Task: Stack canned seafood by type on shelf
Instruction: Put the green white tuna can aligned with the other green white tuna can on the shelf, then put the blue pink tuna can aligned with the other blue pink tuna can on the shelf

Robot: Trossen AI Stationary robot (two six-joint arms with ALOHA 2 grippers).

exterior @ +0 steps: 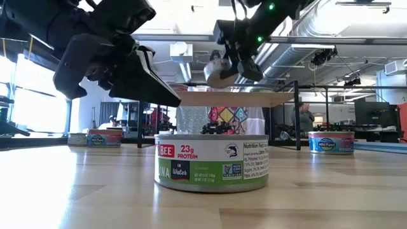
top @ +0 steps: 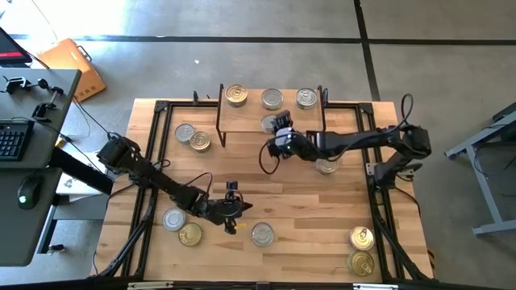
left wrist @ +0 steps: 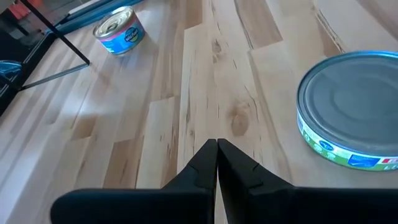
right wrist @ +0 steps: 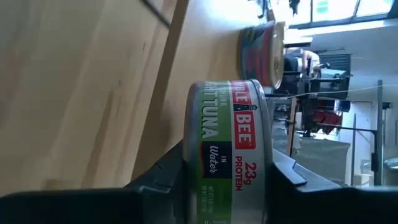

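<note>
Gripping a green-label tin point(right wrist: 231, 152), my right hand point(top: 280, 134) hovers at the shelf's point(top: 246, 118) near edge, three tins point(top: 272, 99) along the far side. My left hand point(top: 231, 211) is clenched empty over the worktop point(top: 306, 209), near a silver-lidded tin point(left wrist: 351, 109).

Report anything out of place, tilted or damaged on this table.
Nothing spilled or dented. The one tin off its base is the tuna can gripped by the right gripper above the shelf. The left gripper hangs shut, empty.
</note>
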